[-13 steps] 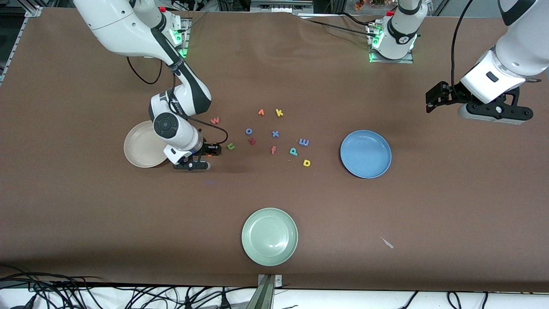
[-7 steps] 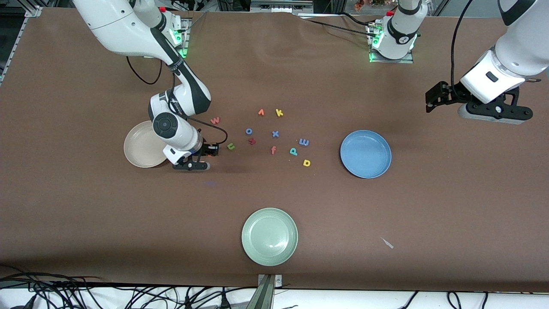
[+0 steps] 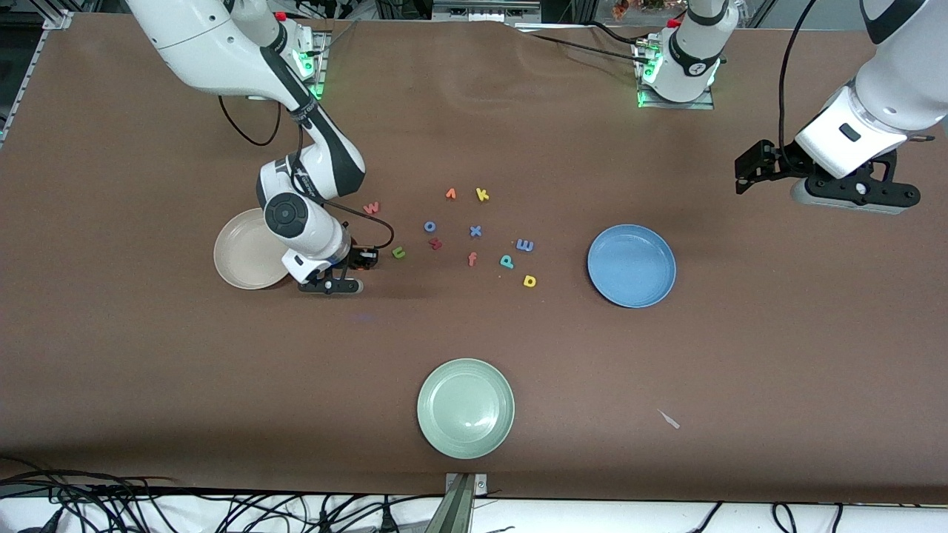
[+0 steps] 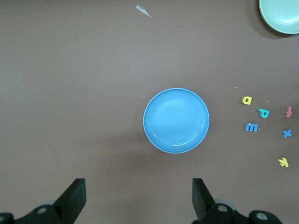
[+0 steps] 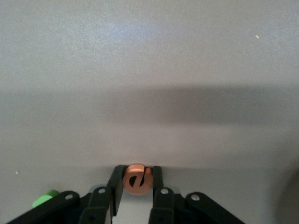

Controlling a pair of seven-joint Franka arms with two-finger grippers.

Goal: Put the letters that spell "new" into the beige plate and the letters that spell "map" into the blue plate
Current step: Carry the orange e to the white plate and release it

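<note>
My right claw [image 5: 136,183] is clenched on the orange e [image 5: 136,179], low at the table, left of frame centre, just beside the beige plate [image 3: 241,259]; that plate and the blue plate [image 3: 631,265] at right of centre both sit empty; green n [image 3: 398,252], w [image 3: 372,208], m [image 3: 525,245], p [image 3: 506,260], a [image 3: 529,280] lie mid-frame, unsorted; my left claw [image 4: 138,200] waits spread wide, upper right; nothing delivered yet, all six remain.

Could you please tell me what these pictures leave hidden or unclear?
- Front view: the orange e is hidden under the right gripper.
- Right wrist view: the green n is cut off by the gripper's body; whether the e has left the table is unclear.
- Left wrist view: the left gripper fingertips only; beige plate out of frame.
</note>
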